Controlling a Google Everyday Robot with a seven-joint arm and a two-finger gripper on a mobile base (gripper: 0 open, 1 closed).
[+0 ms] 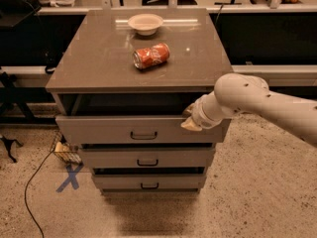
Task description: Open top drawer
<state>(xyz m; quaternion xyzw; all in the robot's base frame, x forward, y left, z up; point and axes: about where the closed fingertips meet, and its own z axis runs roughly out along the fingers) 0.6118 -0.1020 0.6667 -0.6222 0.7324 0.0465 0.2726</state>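
The top drawer (109, 130) of the grey-brown cabinet stands pulled out a little, with a dark gap under the cabinet top. Its small black bar handle (143, 135) is at the centre of the front. My gripper (190, 121) is at the drawer's upper right edge, at the end of the white arm that comes in from the right. It sits against the top rim of the drawer front, well to the right of the handle.
A red can (151, 55) lies on its side on the cabinet top (99, 58), with a white bowl (145, 23) behind it. Two narrower drawers (147, 158) sit below. A blue X mark (70, 177) and a cable lie on the floor at the left.
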